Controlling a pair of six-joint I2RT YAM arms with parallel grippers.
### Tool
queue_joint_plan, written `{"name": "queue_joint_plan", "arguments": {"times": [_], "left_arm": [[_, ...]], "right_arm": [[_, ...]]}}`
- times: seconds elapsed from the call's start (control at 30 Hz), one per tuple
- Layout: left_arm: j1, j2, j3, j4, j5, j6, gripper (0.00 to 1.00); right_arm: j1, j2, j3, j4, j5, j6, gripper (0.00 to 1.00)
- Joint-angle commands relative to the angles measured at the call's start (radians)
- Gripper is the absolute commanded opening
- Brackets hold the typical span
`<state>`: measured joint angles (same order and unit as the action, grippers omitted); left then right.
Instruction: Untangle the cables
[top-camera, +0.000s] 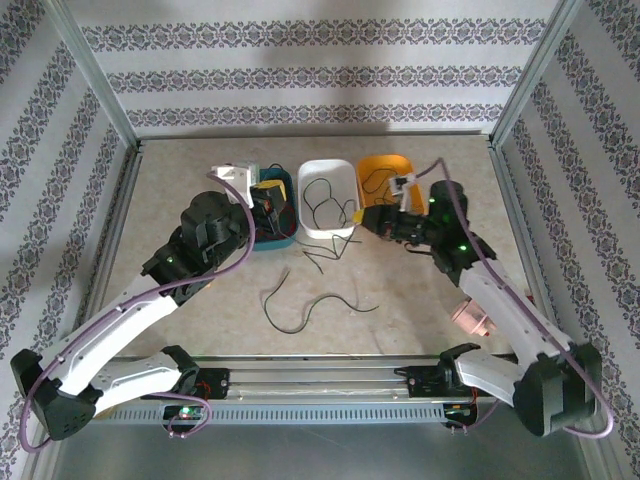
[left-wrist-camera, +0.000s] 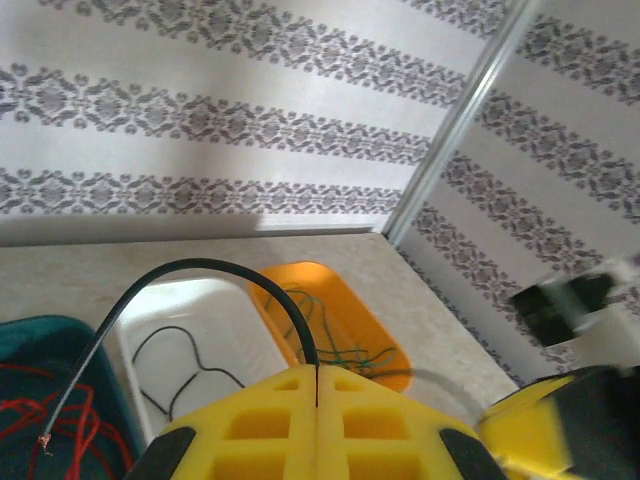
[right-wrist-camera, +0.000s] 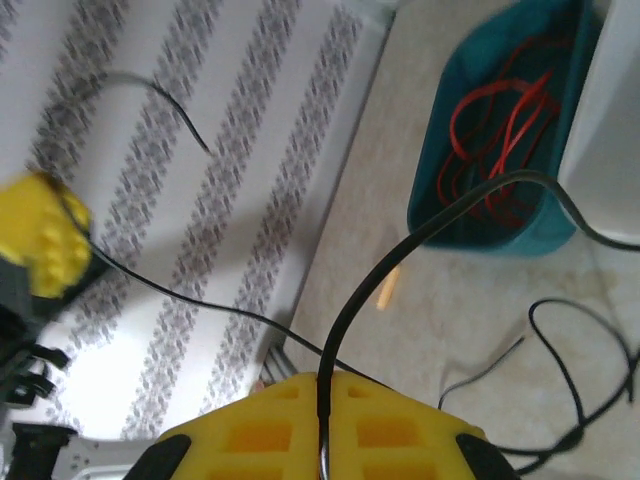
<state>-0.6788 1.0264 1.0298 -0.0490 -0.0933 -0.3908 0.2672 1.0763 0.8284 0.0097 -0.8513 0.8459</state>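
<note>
cables of thin black wire (top-camera: 335, 297) lie loose on the beige table (top-camera: 420, 320), near the trays. left claw (left-wrist-camera: 316, 385) and right claw (right-wrist-camera: 322, 392) each pinch a black strand (right-wrist-camera: 400, 247). separating step; next probably draw apart, drop into white plastic tray (top-camera: 325, 232).

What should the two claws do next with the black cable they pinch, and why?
Probably carry the black cable over the white bin and let go: the left claw and right claw are each shut on black cable, and that bin already holds one, while the teal bin holds red cables.
</note>
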Motion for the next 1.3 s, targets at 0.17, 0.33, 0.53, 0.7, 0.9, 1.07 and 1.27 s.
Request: {"name": "queue_joint_plan", "arguments": {"times": [0.17, 0.33, 0.53, 0.7, 0.9, 1.07, 1.27], "left_arm": [[0.009, -0.014, -0.083, -0.122, -0.107, -0.046, 0.0], [0.009, -0.009, -0.138, -0.166, -0.14, -0.059, 0.0], [0.009, -0.003, -0.247, -0.156, -0.127, -0.114, 0.0], [0.008, 0.042, -0.329, -0.135, -0.105, -0.151, 0.0], [0.007, 0.07, -0.399, -0.149, -0.112, -0.134, 0.0], [0.005, 0.074, -0.439, -0.166, -0.127, -0.132, 0.0], [0.001, 0.075, -0.461, -0.143, -0.125, -0.152, 0.0]], "right_arm": [[-0.114, -0.124, 0.101, -0.022, -0.042, -0.011, 0.09], [-0.115, -0.104, 0.209, 0.018, -0.033, -0.001, 0.09], [-0.115, -0.066, 0.351, 0.067, -0.012, 0.027, 0.08], [-0.114, -0.043, 0.426, 0.114, 0.027, 0.053, 0.08], [-0.114, -0.034, 0.492, 0.126, 0.08, 0.03, 0.08], [-0.114, -0.017, 0.521, 0.141, 0.111, 0.031, 0.08], [-0.102, 0.068, 0.512, 0.133, 0.174, 0.044, 0.07]]}}
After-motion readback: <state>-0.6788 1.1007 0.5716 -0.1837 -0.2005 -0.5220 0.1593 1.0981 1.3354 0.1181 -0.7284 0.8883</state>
